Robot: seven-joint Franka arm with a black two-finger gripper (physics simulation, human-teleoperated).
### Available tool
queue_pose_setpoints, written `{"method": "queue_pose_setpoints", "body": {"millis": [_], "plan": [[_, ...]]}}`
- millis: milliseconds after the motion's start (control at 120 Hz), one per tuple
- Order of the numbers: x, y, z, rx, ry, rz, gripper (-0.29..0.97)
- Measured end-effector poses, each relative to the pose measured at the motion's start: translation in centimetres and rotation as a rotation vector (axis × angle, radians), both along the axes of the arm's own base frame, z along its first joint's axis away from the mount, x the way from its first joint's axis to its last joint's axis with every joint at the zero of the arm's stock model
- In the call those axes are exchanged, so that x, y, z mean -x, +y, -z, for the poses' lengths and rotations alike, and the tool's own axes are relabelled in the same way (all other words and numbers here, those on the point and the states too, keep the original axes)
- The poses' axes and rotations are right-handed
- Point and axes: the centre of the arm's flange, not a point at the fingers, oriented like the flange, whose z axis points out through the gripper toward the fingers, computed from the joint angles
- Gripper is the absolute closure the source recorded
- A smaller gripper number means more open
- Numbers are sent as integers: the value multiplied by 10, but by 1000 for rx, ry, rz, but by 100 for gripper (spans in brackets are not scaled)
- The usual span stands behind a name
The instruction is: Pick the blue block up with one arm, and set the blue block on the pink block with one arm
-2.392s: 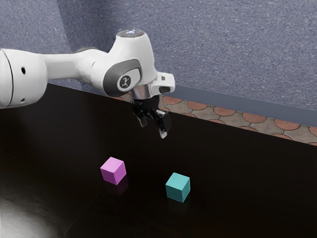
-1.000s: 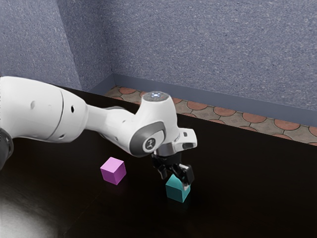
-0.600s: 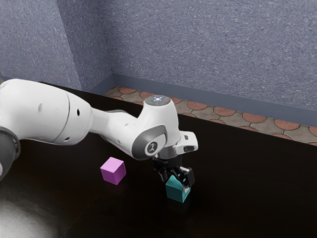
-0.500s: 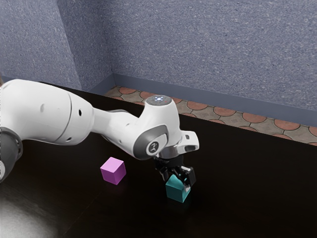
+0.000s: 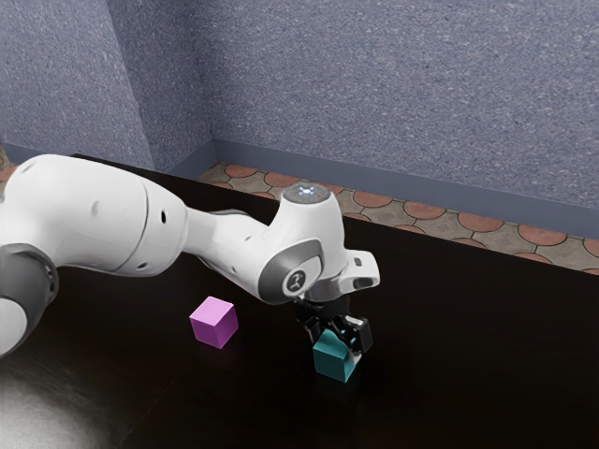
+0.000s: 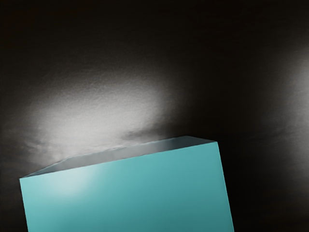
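Note:
The blue block [image 5: 333, 363], really teal, rests on the dark table [image 5: 468, 355] toward the exterior view's right. My gripper [image 5: 335, 340] has come down over it, with one black finger on each side of its top; they look open, not pressed against it. In the wrist view the blue block [image 6: 130, 193] looms large just under my hand. The pink block [image 5: 213, 322] sits on the table about two block widths toward the exterior view's left of the blue one, untouched.
The table's far edge [image 5: 440, 238] runs along a tiled floor and a grey-blue wall. My white arm [image 5: 140, 243] reaches in low over the table from the exterior view's left, passing behind the pink block.
My hand has dropped from high above the table down onto the blue block, and sank a little further over it in the last half second. Both blocks have stayed put.

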Motion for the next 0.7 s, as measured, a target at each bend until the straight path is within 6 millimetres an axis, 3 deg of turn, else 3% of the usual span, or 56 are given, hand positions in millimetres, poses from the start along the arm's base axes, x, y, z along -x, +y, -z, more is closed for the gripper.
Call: {"method": "queue_pose_setpoints", "body": {"millis": [250, 700], "plan": [[0, 0, 6, -5, 7, -1, 8], [2, -5, 1, 0, 0, -3, 32]]}}
